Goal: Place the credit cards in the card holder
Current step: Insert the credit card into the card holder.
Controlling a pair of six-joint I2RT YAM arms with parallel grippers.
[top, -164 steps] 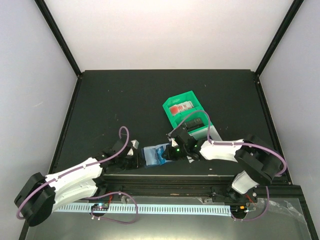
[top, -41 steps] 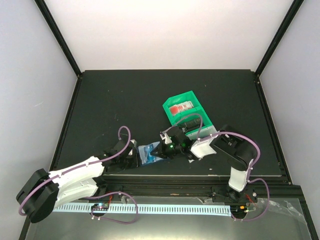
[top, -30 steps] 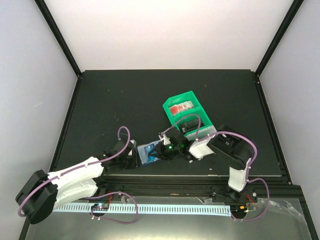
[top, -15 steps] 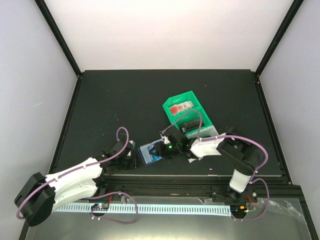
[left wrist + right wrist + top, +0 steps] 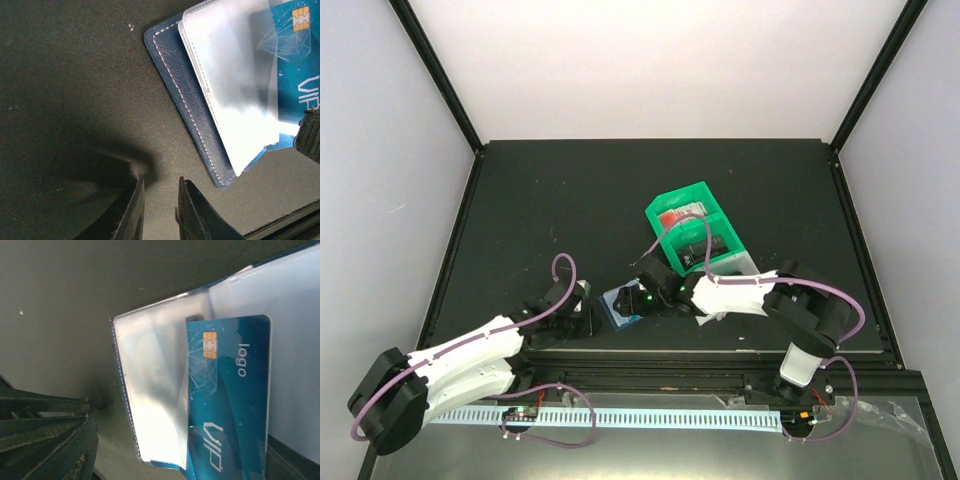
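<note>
Only the wrist views show the card (image 5: 227,405), partly under the open holder's (image 5: 185,100) clear sleeve. Overhead, the right fingers (image 5: 50,440) hide it, and I cannot tell their grip. The holder lies on the table (image 5: 540,220) at 6 o'clock. The left fingers (image 5: 131,210) are narrowly apart and empty. The right arm has shifted toward 9 o'clock. The green bin (image 5: 678,197) holds a red-and-white item (image 5: 680,217) and a black item (image 5: 706,244).

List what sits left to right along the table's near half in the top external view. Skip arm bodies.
left tool → card holder → green bin
</note>
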